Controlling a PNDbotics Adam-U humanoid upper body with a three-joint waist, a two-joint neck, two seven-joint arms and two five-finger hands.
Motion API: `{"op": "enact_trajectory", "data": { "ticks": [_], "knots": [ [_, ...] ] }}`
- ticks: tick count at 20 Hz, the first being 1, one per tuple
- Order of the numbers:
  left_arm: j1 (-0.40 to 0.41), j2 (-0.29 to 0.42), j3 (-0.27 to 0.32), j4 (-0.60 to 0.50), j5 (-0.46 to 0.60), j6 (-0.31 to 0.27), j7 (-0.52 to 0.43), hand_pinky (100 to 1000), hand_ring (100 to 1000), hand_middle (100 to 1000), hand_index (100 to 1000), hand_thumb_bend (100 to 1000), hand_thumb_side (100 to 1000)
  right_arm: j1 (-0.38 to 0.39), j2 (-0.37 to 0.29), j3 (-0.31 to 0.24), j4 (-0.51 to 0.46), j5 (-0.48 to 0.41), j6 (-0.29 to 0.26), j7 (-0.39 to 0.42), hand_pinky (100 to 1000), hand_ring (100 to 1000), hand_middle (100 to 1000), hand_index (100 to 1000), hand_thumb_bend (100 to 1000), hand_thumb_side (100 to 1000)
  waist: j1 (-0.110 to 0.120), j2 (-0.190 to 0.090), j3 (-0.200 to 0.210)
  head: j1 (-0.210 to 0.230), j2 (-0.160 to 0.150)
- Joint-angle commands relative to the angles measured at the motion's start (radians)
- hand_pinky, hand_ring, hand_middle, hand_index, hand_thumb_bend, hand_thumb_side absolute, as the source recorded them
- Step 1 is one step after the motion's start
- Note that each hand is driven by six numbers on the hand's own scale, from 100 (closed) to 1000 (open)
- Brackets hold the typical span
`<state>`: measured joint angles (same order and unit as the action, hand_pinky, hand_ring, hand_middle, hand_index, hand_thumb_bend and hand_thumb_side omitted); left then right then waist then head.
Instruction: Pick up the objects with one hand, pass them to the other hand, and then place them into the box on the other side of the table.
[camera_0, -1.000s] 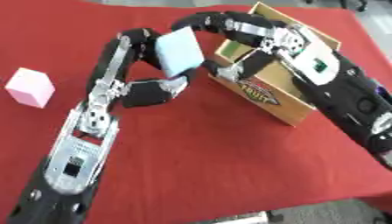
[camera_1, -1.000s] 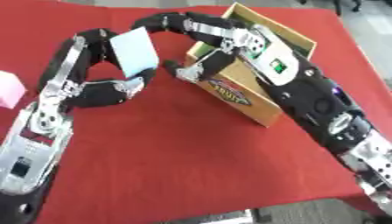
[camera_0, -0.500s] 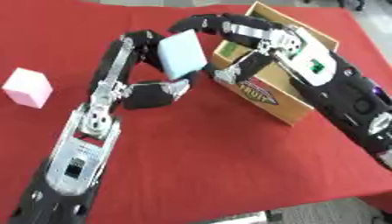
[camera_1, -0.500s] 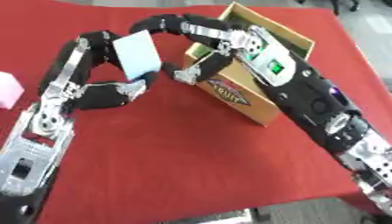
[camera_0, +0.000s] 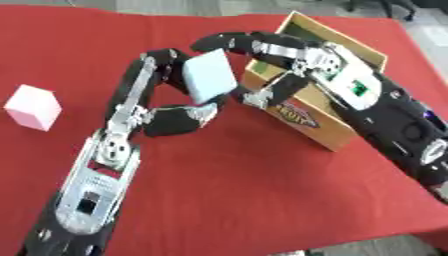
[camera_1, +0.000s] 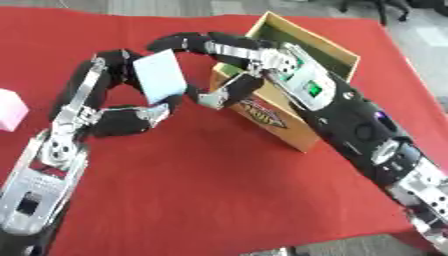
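Observation:
A pale blue block (camera_0: 208, 76) is held up above the red table, between my two hands. My left hand (camera_0: 171, 120) is shut on it, its fingers curled over the far edge and its thumb under the near edge. My right hand (camera_0: 278, 55) reaches in from the right with its fingers arched over the block's top and its thumb near the block's lower right corner. Whether the right hand touches the block is not clear. An open cardboard box (camera_0: 350, 59) stands on the right, just behind the right hand. A pink cube (camera_0: 33, 107) lies at the far left.
The red table cloth (camera_0: 245, 190) fills the view, and its front edge runs along the bottom right. The box's printed side (camera_0: 297, 116) faces the middle of the table.
The left hand still holds the blue block in about the same place. The right hand's fingers are still arched over the block's top.

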<state>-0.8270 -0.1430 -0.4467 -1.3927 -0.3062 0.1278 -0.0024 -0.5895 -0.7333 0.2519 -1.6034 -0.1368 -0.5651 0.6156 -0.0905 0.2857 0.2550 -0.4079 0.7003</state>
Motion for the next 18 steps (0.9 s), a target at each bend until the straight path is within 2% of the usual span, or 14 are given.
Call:
{"op": "enact_trajectory", "data": {
  "ticks": [1, 8, 18],
  "knots": [
    [-0.013, -0.016, 0.005, -0.006, -0.01, -0.001, 0.01, 590, 426, 331, 478, 100, 100, -0.009, -0.024, -0.004, -0.029, -0.01, -0.254, 0.291, 1000, 1000, 980, 1000, 100, 210, 0.002, -0.014, -0.002, 0.001, -0.015],
    [-0.007, -0.014, 0.019, 0.011, -0.033, -0.004, 0.032, 584, 425, 329, 476, 100, 100, -0.002, -0.025, -0.012, -0.054, -0.038, -0.178, 0.291, 1000, 1000, 985, 1000, 100, 203, 0.0, -0.012, -0.005, 0.003, -0.016],
    [-0.003, -0.017, 0.015, 0.031, -0.068, -0.018, 0.012, 573, 422, 327, 474, 100, 100, 0.002, -0.033, 0.0, -0.111, -0.083, -0.153, 0.291, 1000, 1000, 995, 1000, 100, 207, 0.0, -0.009, -0.005, -0.009, 0.002]
  ]
}}
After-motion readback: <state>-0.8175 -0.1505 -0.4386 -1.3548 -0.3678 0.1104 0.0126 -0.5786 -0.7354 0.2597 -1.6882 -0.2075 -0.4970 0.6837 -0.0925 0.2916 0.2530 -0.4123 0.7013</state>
